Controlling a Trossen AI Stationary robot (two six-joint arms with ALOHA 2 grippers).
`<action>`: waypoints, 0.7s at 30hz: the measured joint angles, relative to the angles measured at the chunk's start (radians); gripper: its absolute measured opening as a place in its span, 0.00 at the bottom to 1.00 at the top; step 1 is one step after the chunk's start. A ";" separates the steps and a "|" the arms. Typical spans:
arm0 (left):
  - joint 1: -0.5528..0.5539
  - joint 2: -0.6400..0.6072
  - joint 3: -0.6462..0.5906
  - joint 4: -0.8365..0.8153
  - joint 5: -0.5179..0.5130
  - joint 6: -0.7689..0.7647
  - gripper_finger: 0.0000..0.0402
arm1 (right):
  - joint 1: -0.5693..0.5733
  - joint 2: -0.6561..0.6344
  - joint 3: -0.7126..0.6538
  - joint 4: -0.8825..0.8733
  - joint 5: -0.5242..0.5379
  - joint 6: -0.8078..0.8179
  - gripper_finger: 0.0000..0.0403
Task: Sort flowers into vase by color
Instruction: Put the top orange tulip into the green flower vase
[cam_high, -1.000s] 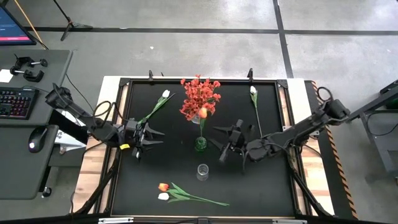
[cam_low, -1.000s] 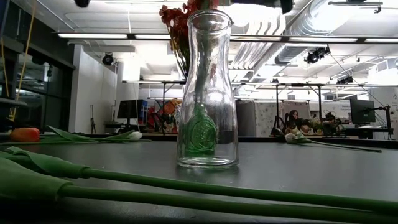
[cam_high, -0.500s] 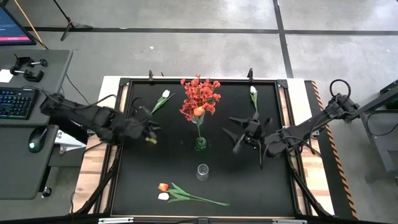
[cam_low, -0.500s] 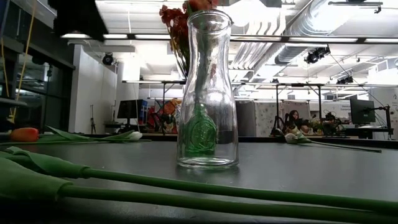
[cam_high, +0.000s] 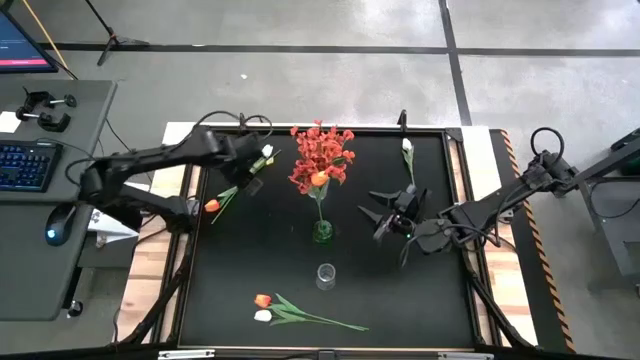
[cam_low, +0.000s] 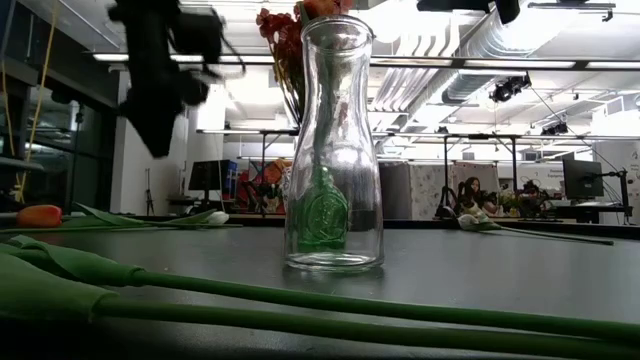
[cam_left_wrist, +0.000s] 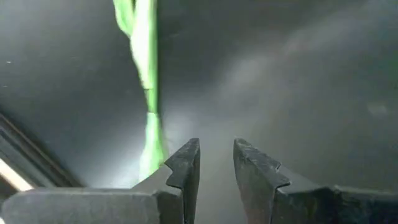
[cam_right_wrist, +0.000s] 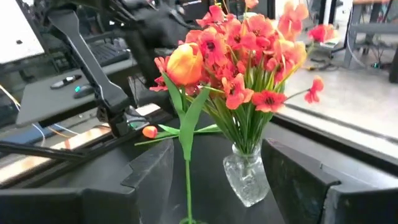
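My left gripper (cam_high: 252, 165) hovers over the far-left part of the table, above the stem of a white tulip (cam_high: 265, 152) that lies flat. In the left wrist view it (cam_left_wrist: 216, 168) is open by a narrow gap, with the green stem (cam_left_wrist: 151, 118) beside one finger. My right gripper (cam_high: 372, 218) is wide open to the right of the green vase (cam_high: 322, 232), which holds an orange tulip (cam_right_wrist: 185, 63). Red blossoms (cam_high: 322, 155) stand in a clear vase (cam_right_wrist: 245, 180). Another white tulip (cam_high: 407, 147) lies on the far right.
An empty clear bottle (cam_high: 326, 275) stands nearer the front edge. An orange tulip (cam_high: 262, 300) and a white tulip (cam_high: 262, 316) lie by the near edge, stems pointing right. An orange bud (cam_high: 211, 205) lies at the table's left edge. A desk with a keyboard (cam_high: 25, 165) stands left.
My left arm has swung from the table's left middle toward the far edge and now reaches over the far-left white tulip. My right gripper has drawn a little away from the green vase, toward the right and far side. The flowers and vases have stayed put.
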 joint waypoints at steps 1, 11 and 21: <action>0.029 0.034 0.000 -0.001 -0.001 0.036 0.21 | 0.000 0.001 0.000 -0.001 0.001 0.019 0.58; 0.221 0.303 0.000 0.007 0.037 0.123 0.21 | 0.000 0.004 0.000 -0.004 -0.001 0.130 0.58; 0.275 0.364 -0.001 0.091 0.035 0.150 0.21 | 0.000 0.004 0.000 -0.004 -0.001 0.151 0.58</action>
